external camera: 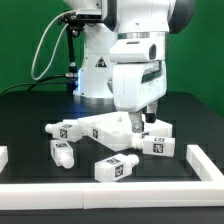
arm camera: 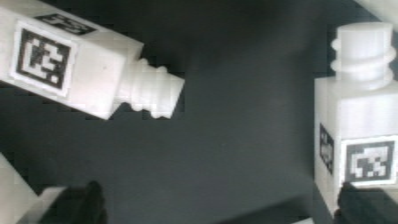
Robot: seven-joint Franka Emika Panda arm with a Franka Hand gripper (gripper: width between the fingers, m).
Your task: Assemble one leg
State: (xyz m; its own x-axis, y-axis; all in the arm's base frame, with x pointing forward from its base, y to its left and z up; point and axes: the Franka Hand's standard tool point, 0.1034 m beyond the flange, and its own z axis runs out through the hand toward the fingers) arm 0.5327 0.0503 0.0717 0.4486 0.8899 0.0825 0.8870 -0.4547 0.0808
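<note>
While the arm (external camera: 135, 75) hangs low over the worktop's (external camera: 25, 125) middle, a leg (external camera: 158, 145) lies loose just beside it, toward the exterior view's right edge. The jaws stand wide open. Picking up seems in hand; next they must centre over that leg and descend.

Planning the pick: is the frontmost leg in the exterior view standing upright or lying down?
Lying down: the leg rests lengthwise on the black table, its long axis level.

Both legs (arm camera: 86, 62) cropped, wrist cam
</note>
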